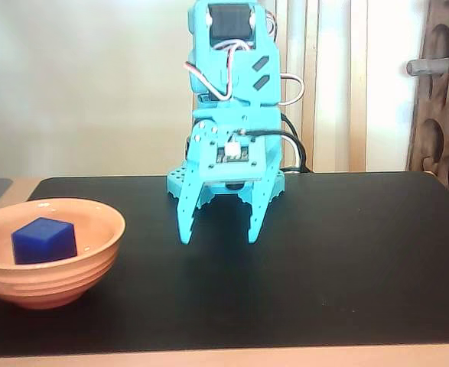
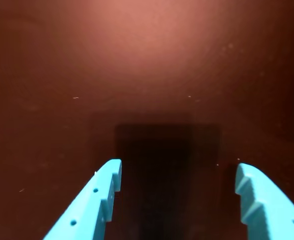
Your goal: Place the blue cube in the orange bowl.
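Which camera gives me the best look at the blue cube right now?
The fixed view. It shows the blue cube sitting inside the orange bowl at the left, apart from the open end effector. The wrist view shows none of the cube, only the end effector's two fingers over the dark mat.

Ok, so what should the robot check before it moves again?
1. Small deep-blue cube inside the wide peach-orange ridged bowl: ok.
2. Turquoise two-finger gripper open and holding nothing: ok, both views show an empty gap.
3. Gripper clear of the bowl: ok, it stands apart, to the bowl's right in the fixed view.
4. Black table mat free of things under the gripper: ok.
5. Bowl sitting upright on the mat: ok.
6. Fingertips touching the mat: cannot tell.
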Available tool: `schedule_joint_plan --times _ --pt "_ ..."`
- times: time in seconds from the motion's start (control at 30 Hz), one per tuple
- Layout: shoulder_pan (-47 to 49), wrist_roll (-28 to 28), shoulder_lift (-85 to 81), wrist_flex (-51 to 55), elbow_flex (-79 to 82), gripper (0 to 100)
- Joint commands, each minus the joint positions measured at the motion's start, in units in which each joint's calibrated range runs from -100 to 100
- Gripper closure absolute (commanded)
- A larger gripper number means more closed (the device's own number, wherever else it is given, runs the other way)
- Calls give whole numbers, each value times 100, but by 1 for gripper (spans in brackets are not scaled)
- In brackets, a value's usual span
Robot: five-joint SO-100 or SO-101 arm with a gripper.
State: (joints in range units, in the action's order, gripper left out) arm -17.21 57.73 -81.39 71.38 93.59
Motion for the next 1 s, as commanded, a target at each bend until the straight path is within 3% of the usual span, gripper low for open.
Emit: schedule_joint_plan --times 0.0,0.97 --pt "-75 12 -54 -248 169 74" --pt "-5 33 -1818 -169 641 74"
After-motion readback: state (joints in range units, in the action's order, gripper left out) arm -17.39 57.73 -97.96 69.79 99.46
